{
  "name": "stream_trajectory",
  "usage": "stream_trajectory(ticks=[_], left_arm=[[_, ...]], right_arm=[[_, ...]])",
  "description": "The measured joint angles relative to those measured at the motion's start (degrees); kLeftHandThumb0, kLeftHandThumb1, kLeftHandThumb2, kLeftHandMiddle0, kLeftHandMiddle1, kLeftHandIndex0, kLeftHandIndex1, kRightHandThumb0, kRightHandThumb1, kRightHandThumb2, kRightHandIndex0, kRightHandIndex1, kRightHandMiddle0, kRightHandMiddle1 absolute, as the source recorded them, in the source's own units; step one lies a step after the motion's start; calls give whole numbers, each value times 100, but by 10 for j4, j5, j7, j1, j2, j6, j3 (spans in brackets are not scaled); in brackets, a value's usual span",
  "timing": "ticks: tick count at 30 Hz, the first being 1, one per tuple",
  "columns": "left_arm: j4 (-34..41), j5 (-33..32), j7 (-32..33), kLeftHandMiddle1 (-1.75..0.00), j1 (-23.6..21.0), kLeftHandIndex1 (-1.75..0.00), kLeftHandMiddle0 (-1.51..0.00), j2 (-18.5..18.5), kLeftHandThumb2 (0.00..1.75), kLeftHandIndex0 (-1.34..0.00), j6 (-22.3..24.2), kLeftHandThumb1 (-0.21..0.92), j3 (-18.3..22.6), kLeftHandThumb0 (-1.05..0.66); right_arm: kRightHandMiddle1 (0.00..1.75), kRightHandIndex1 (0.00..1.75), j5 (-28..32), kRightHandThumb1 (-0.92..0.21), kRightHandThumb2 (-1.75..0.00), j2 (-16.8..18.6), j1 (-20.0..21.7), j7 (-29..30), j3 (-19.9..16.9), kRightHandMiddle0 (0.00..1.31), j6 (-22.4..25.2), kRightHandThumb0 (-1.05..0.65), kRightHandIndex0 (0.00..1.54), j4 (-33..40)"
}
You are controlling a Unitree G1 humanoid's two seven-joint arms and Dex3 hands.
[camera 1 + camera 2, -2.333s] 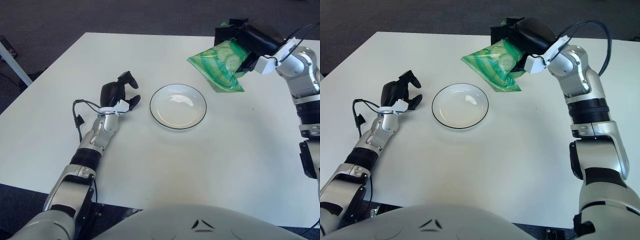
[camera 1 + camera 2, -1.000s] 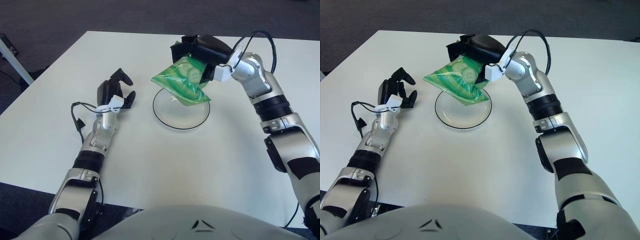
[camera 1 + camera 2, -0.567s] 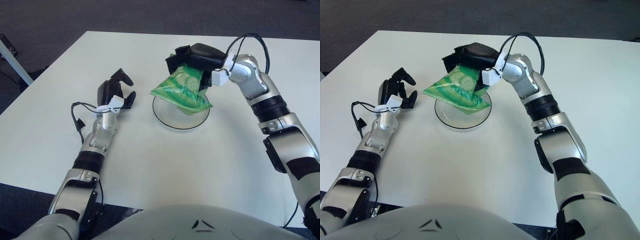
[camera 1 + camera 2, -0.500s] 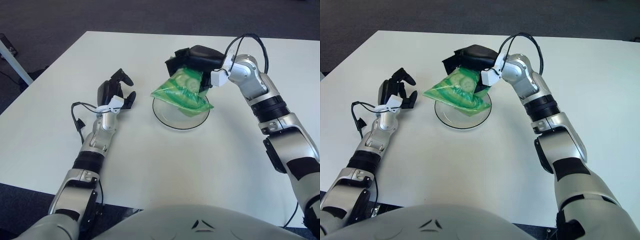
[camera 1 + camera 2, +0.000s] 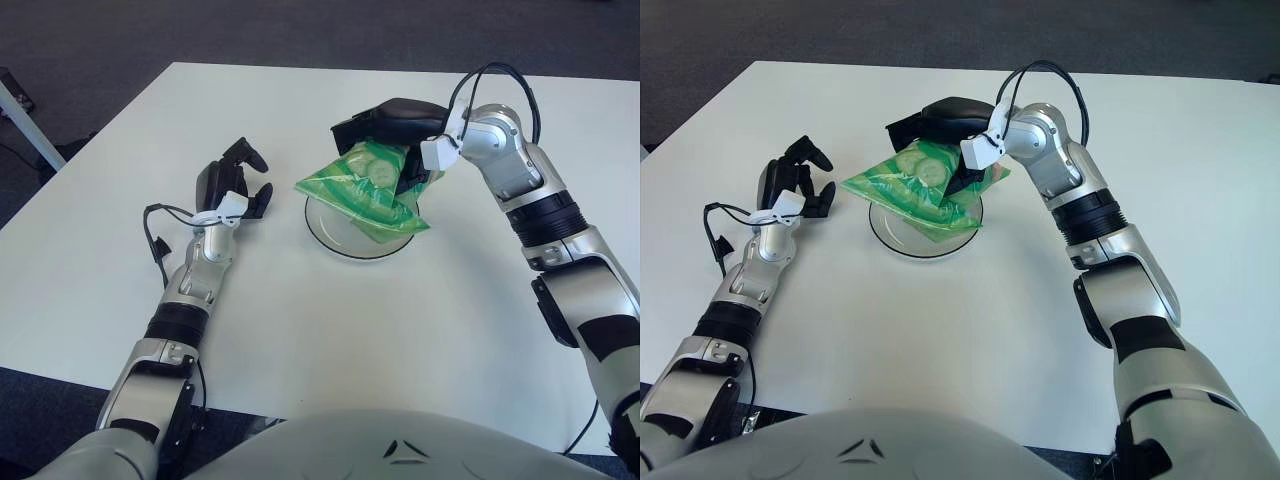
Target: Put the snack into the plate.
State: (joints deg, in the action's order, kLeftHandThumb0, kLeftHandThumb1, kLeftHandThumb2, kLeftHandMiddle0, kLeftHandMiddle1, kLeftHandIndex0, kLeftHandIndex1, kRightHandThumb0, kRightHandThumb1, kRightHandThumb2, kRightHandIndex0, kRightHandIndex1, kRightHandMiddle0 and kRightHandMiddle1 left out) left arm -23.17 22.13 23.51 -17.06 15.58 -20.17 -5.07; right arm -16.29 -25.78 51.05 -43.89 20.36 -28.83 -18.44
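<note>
Both hands show, but only one is at work. The right hand hangs over the far side of the plate, its dark fingers clamped on the upper end of the snack, a green bag printed with pale round slices. From that grip the bag slopes down and forward, away from the palm. Its lower end appears to lie over the plate's right part, short of the near rim, while its left corner juts out past the rim toward the other arm. Whether the bag's underside already touches the dish I cannot tell; it looks very close, if not resting.

Below and around the bag, the plate is a shallow white dish with a dark edge, sitting on the white table. Most of its bowl is hidden under the bag.

Well off to the left of the working hand, the left hand shows just beside the plate's left edge, fingers loosely spread and gripping nothing.

By my reading, this is the placing step, nearly done: the bag is over its target and low. The next move calls for letting the fingers go so the bag settles into the dish, perhaps first nudging it back toward the palm so that it centres. Then the hand must lift clear without dragging the bag along.
</note>
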Motion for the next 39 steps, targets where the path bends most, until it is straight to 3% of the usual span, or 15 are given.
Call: stream_trajectory(ticks=[5, 15, 18, 25, 39], left_arm=[[0, 3, 0, -175, 1, -175, -130, 0, 144, -70, -1, 21, -2, -52], [0, 7, 1, -175, 1, -175, -130, 1, 145, -70, -8, 21, -3, -53], [0, 9, 1, -175, 1, -175, -130, 1, 145, -70, -9, 21, -3, -53], [-1, 13, 9, -175, 0, -175, -130, 1, 145, -70, -24, 21, -5, -53], [-2, 30, 21, -175, 0, -175, -131, 1, 145, -70, -30, 21, -10, -53]], right_arm=[[99, 80, 20, -34, -90, -5, -6, -39, 2, 0, 10, -61, 3, -9], [55, 16, 24, -42, -78, -6, -1, -70, 7, 0, -40, -73, 0, -42], [39, 5, 24, -46, -71, -7, 0, -75, 9, 0, -51, -78, 0, -52], [22, 0, 19, -54, -57, -10, 1, -76, 9, 0, -84, -85, 0, -68], [24, 0, 6, -58, -46, -17, 14, -62, 9, 0, -122, -89, 0, -98]])
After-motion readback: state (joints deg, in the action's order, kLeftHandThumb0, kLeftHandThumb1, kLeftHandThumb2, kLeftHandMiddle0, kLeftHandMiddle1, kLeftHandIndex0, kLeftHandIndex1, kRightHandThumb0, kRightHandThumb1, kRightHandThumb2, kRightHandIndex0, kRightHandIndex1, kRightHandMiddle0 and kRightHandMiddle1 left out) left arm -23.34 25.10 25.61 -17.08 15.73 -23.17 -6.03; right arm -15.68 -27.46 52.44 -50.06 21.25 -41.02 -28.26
